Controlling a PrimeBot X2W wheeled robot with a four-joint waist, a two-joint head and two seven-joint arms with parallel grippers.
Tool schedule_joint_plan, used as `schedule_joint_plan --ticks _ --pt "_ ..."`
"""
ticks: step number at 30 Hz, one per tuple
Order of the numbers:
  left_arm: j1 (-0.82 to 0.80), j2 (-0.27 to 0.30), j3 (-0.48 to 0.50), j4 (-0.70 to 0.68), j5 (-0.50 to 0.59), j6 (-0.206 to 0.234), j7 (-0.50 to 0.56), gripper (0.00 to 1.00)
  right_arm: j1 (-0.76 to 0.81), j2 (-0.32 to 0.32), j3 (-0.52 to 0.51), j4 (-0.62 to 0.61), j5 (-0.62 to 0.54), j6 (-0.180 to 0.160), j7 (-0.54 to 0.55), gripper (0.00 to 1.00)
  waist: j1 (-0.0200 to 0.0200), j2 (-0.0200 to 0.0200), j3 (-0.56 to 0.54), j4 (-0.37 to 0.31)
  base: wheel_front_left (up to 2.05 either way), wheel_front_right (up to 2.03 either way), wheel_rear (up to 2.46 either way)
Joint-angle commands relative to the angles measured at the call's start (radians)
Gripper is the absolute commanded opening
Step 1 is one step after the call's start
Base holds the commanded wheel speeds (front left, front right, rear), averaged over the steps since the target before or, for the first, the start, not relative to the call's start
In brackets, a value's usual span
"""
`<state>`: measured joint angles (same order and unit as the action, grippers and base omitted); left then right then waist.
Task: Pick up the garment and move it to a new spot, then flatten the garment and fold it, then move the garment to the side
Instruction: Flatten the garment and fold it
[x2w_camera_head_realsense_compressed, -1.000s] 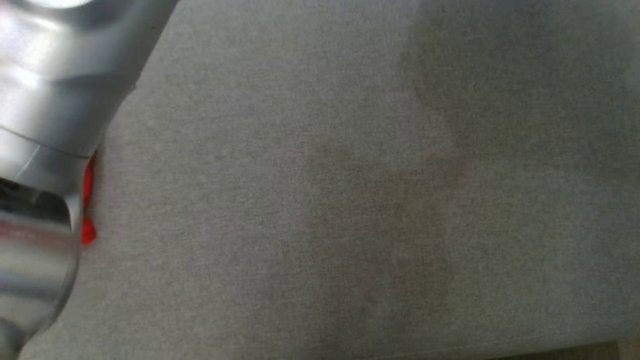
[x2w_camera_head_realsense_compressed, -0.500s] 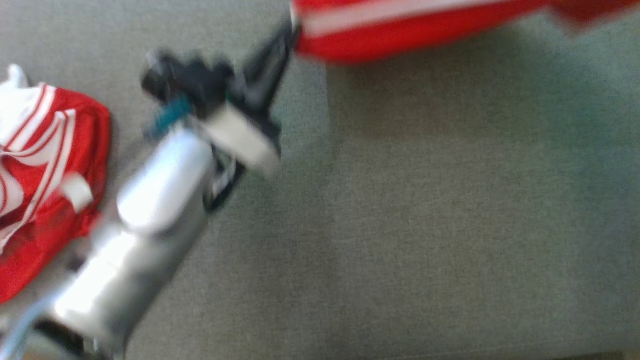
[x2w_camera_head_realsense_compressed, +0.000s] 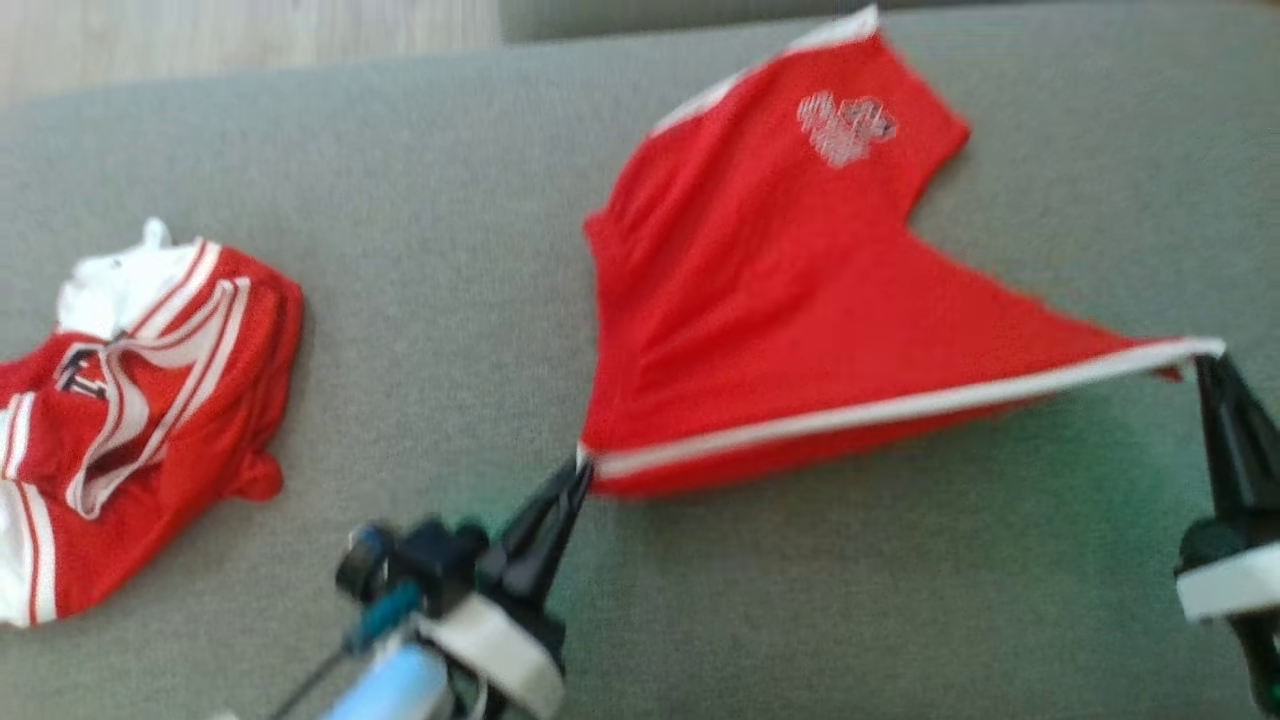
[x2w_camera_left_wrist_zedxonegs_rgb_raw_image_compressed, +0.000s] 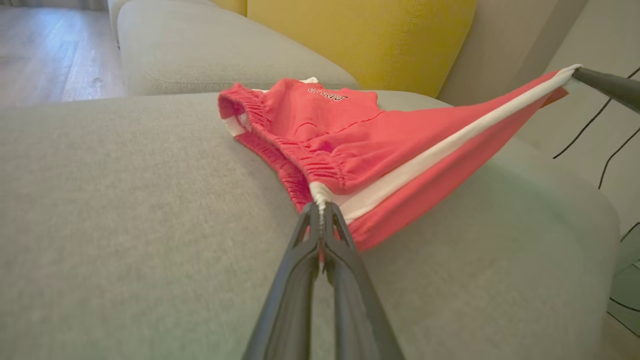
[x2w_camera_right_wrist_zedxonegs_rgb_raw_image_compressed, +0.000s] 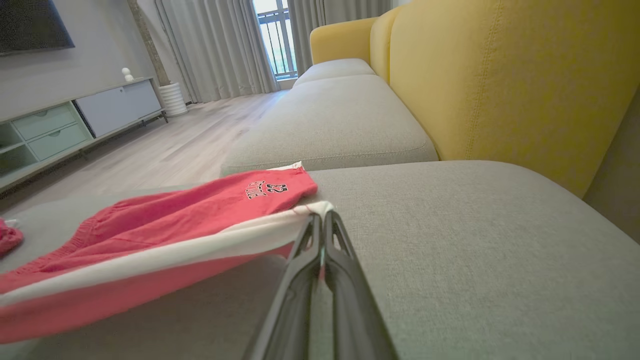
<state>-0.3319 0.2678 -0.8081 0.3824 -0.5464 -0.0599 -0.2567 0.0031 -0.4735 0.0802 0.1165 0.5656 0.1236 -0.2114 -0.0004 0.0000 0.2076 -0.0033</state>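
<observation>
Two grips on shorts (x2w_camera_head_realsense_compressed: 760, 300): left pincer (x2w_camera_head_realsense_compressed: 582, 468), right pincer (x2w_camera_head_realsense_compressed: 1203, 362); grey sofa seat (x2w_camera_head_realsense_compressed: 420, 250), yellow backrest (x2w_camera_right_wrist_zedxonegs_rgb_raw_image_compressed: 500, 75).

In the head view, bare sofa seat (x2w_camera_head_realsense_compressed: 430, 250) runs down the middle between the crumpled jersey (x2w_camera_head_realsense_compressed: 170, 400) at the left edge and the stretched red shorts (x2w_camera_head_realsense_compressed: 760, 300) at centre right. The yellow backrest (x2w_camera_right_wrist_zedxonegs_rgb_raw_image_compressed: 500, 75) closes the right wrist view's upper right.

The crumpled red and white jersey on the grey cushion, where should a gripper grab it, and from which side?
Probably the white-striped trim band running across the top of the jersey, pinched from above. It looks like a doubled edge lying uppermost on the heap, so two fingers could close on it without digging into the cushion.
</observation>
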Motion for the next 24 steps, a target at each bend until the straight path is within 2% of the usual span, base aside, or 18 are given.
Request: schedule_joint_plan --ticks 1,8,13,18,24 --pt "0.031 0.031 0.038 -0.034 -0.012 0.017 -0.005 0.0 0.029 -0.03 -0.011 -0.06 0.01 0.007 0.013 0.0 0.0004 0.0 -0.055 -0.01 0.0 0.0 0.0" --pt "0.222 0.074 0.028 -0.188 -0.064 0.074 0.028 0.0 0.187 -0.046 -0.049 -0.224 -0.002 0.007 0.108 0.0 0.0004 0.0 -0.116 -0.018 0.0 0.0 0.0" --pt "0.266 0.104 0.039 -0.343 -0.104 0.1 0.082 0.0 0.222 -0.041 -0.103 -0.289 -0.035 0.007 0.138 0.0 0.0004 0.0 -0.112 0.006 0.0 0.0 0.0" --pt "0.235 0.071 0.074 -0.413 -0.185 0.092 0.119 0.0 0.182 -0.011 -0.142 -0.282 -0.056 0.007 0.148 0.0 0.0004 0.0 -0.081 0.041 0.0 0.0 0.0" --pt "0.112 -0.023 0.117 -0.389 -0.275 0.074 0.158 0.0 0.021 -0.042 -0.124 -0.206 -0.063 0.007 0.158 0.0 0.0004 0.0 0.01 0.081 0.0 0.0 0.0"
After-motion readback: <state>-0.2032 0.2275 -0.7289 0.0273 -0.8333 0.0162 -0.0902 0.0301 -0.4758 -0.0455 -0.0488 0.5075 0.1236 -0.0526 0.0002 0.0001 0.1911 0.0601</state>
